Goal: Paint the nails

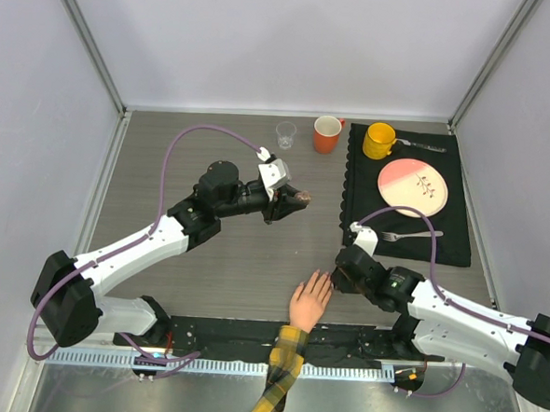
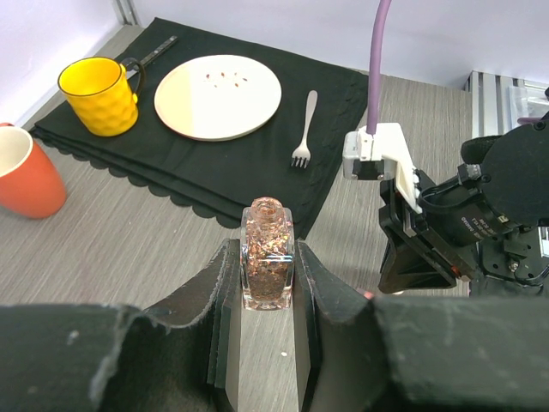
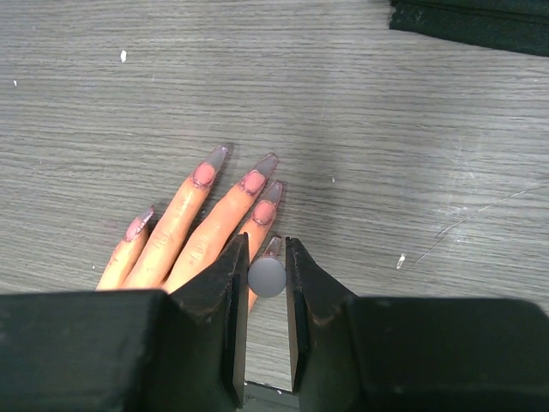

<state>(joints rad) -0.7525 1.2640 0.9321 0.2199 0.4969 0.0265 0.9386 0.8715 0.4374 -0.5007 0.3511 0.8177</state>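
1. Left claw (image 2: 268, 275) clamps a glitter polish bottle (image 2: 268, 245), its base hidden.
2. Right claw (image 3: 266, 257) pinches a grey round cap (image 3: 267, 277), partly covering one nail.
3. The nails (image 3: 255, 182) lie at the table's (image 1: 205, 276) six o'clock, the sleeve (image 1: 278, 379) cut off.
4. Arm lettering (image 2: 474, 227) is unreadable.

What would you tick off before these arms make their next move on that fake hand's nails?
1. Left claw clamped on the glitter polish bottle: ok; the bottle's neck is uncapped.
2. Right claw clamped on the grey round cap: ok.
3. What hangs under that cap: cannot tell, hidden from view.
4. Fake hand lying on the table, fingers fanned out: ok.
5. Right claw lined up over a fingertip: ok; whether anything touches it, cannot tell.
6. Nails fully painted: not ok; pink shows only near their bases, and the tips look clear.
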